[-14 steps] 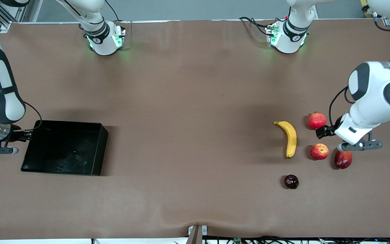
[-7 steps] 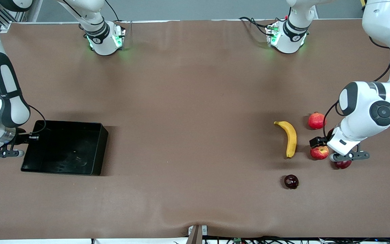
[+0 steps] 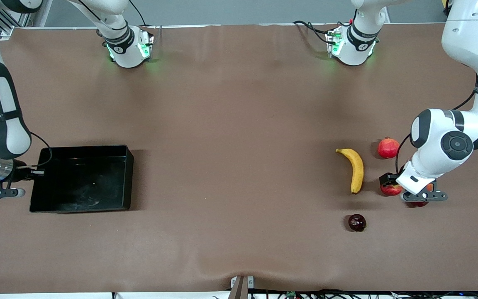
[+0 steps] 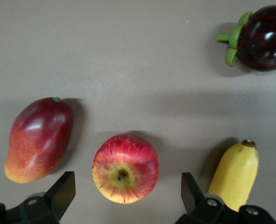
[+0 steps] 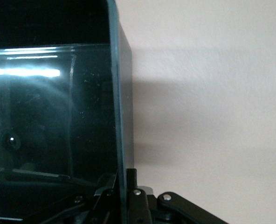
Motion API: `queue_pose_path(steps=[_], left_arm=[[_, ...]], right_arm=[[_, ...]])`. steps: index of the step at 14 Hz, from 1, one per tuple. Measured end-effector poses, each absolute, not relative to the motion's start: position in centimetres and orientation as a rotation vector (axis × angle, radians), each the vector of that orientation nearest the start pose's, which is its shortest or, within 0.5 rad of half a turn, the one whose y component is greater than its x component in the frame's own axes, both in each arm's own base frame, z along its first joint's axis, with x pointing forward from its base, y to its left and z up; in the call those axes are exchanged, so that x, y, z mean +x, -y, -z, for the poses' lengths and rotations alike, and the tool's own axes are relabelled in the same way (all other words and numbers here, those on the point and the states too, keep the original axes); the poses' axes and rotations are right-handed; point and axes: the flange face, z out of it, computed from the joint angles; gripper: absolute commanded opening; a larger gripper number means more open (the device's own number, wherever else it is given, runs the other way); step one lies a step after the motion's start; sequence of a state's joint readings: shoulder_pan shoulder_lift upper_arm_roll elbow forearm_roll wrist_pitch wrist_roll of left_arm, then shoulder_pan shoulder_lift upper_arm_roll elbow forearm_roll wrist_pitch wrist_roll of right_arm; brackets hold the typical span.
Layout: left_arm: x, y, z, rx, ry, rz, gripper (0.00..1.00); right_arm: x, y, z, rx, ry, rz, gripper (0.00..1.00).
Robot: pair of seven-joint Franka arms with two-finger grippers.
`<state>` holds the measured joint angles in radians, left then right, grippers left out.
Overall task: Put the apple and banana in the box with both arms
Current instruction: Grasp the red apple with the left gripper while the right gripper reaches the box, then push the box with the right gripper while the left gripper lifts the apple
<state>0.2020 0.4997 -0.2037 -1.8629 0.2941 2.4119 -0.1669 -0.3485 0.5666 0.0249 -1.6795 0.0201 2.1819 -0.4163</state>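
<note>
1. The left gripper (image 4: 124, 198) hung low over the apple (image 4: 125, 168), its fingers (image 4: 58, 193) spread apart with one on each side of the fruit and neither touching it.
2. The apple lay on the table (image 3: 239, 124) toward the left arm's end, stem dimple up, partly covered in the front view by the left arm's wrist.
3. Just beside the apple lay the banana (image 3: 356, 169), running lengthwise toward the front camera, its lower tip about level with the apple.
4. Also beside the apple, on the side away from the banana, lay an elongated red-yellow fruit (image 4: 38, 139) (mostly hidden under the gripper in the front view).
5. A round red fruit with a crown tip (image 3: 388, 148) sat farther from the front camera than the apple, and a dark purple fruit with green leaves (image 3: 357, 222) sat nearer to it.
6. The box (image 3: 82, 179) stood well apart from the fruits, toward the right arm's end of the table, with no fruit in it.
7. The right gripper (image 5: 124, 186) was clamped on the box's end wall, one finger inside the wall and one outside.
</note>
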Motion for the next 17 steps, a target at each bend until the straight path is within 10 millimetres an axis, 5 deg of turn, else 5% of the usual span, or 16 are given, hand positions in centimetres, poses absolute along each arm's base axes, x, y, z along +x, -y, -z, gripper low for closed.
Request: queue_pose_path(steps=[5,9,14,17], left_arm=[[64.7,-0.8,-23.5,-3.049,-0.047,0.113,1.00],[64.6,-2.2,-22.6,-3.010,-0.085,0.101,1.00],[64.5,-3.2,-21.4,-3.015,-0.074,0.101,1.00],[64.5,-3.1,-20.8,-3.021,-0.078,0.106,0.95]], right_arm=[[66.0,14.9,-32.5,-3.037,0.215,-0.036,0.00],[66.8,8.2,-32.8,-2.989,0.120,-0.078,0.00],[67.2,-5.2,-33.1,-3.000,-0.036,-0.126,0.00],[65.8,-14.9,-33.2,-3.007,0.031,-0.144,0.00]])
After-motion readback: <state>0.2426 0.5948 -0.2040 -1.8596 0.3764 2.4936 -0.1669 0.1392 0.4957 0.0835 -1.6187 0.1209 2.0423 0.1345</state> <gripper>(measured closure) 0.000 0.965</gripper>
